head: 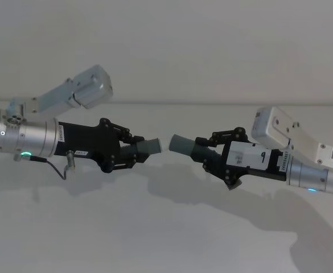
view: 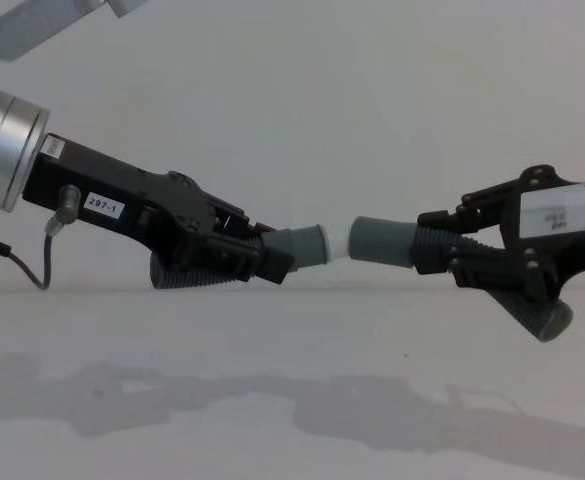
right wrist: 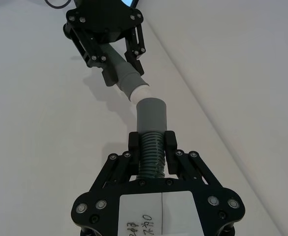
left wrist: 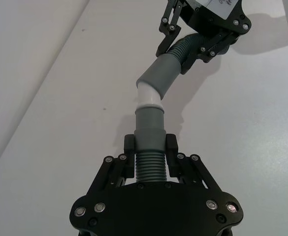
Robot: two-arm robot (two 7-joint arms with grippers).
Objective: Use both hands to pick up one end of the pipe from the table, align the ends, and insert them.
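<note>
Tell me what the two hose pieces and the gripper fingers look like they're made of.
The hose pieces look like matte grey plastic or rubber: ribbed middles, smooth cuffs, no shine. The whitish tip looks like harder plastic. The left gripper and right gripper seem black moulded plastic, bolted with small screws.

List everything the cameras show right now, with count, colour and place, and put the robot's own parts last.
Pipe pieces: 2, dark grey, ribbed, both held off the table, ends facing each other at the centre.
Left pipe piece: 1, grey cuff with a whitish tip, in the left gripper.
Right pipe piece: 1, plain grey open socket, in the right gripper. The head view shows a gap between the ends; they are not yet inserted.
Table: 1, white, below both arms.
Cable: 1, dark, hanging under the left wrist.
Left gripper: 1, black, left of centre, jaws shut on its piece's ribbed section.
Right gripper: 1, black with a white label, right of centre, jaws shut likewise.
</note>
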